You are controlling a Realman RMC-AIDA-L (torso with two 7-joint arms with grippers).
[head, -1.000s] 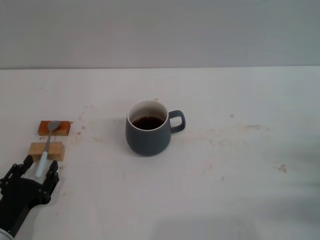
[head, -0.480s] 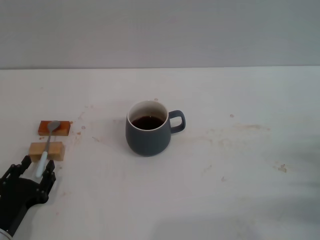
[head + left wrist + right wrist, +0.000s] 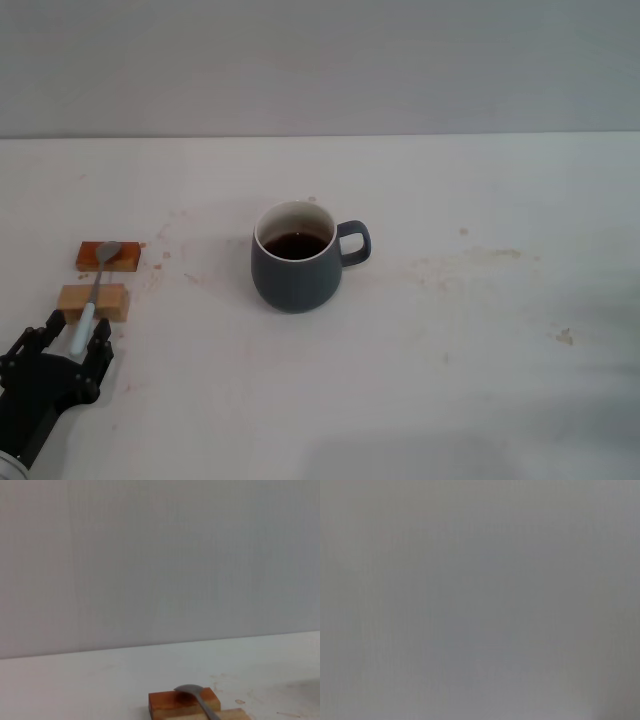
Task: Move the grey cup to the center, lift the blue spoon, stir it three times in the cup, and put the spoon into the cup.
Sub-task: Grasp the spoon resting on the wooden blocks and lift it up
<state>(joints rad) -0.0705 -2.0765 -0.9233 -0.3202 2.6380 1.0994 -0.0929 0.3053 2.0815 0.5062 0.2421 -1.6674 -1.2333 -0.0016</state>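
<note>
Down at the near left corner of the table (image 3: 480, 330), the left gripper (image 3: 71, 335) sits with its fingers spread on either side of the pale handle end of the blue spoon (image 3: 93, 297), not pinching it yet as far as I can tell. That spoon is propped across two little wooden blocks, the orange block (image 3: 108, 256) under the bowl and the tan block (image 3: 93, 301) under the neck, so it's bridged off the surface. The grey cup (image 3: 295, 258) is already about mid-table, well apart from the spoon, with dark liquid inside and its handle pointing to the robot's right. Right gripper isn't visible anywhere; its wrist view shows nothing but blank grey.

What worries me: that handle is skinny, though most of its pale length is between the fingers. Close a bit off-centre and it'll probably pivot on the tan block, flick the bowl up, or roll off both blocks. A shallow grip at the very end could also let it droop or slip on the lift. Bumping the blocks would shove everything sideways. Later, a sloppy dip could splash liquid.
</note>
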